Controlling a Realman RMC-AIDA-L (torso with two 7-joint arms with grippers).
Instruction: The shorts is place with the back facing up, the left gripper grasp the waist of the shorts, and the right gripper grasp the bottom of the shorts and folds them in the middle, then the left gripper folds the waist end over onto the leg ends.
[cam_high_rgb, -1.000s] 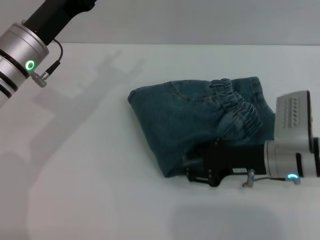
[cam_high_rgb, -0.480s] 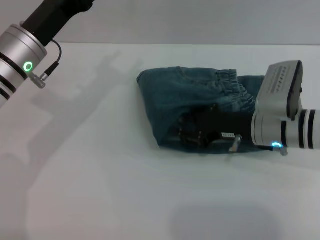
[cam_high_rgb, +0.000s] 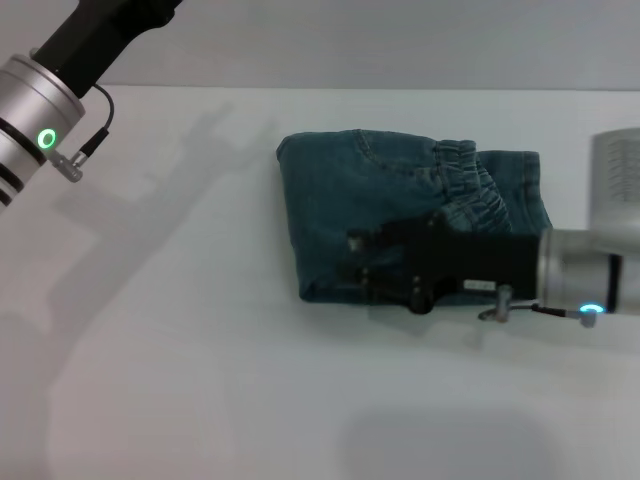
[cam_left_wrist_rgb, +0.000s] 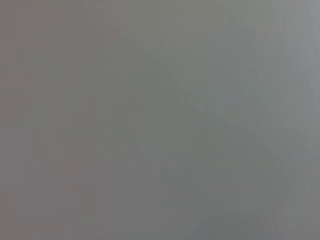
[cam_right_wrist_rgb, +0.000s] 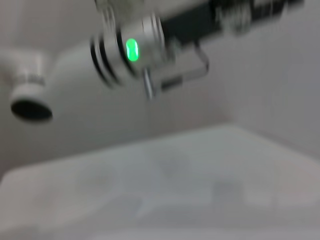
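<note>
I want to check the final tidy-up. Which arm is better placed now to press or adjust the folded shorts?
Right. The right hand lies low over the near edge of the folded shorts, reaching in from the right. The left arm is raised at the far left corner, well away from them, so it would probably need a long reach.

Matt denim shorts (cam_high_rgb: 400, 215) on a smooth white table (cam_high_rgb: 200, 380)

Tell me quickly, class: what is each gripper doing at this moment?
Left gripper: out of view; only its arm's wrist shows, raised at the far left.
Right gripper: low over the folded shorts; part open.
</note>
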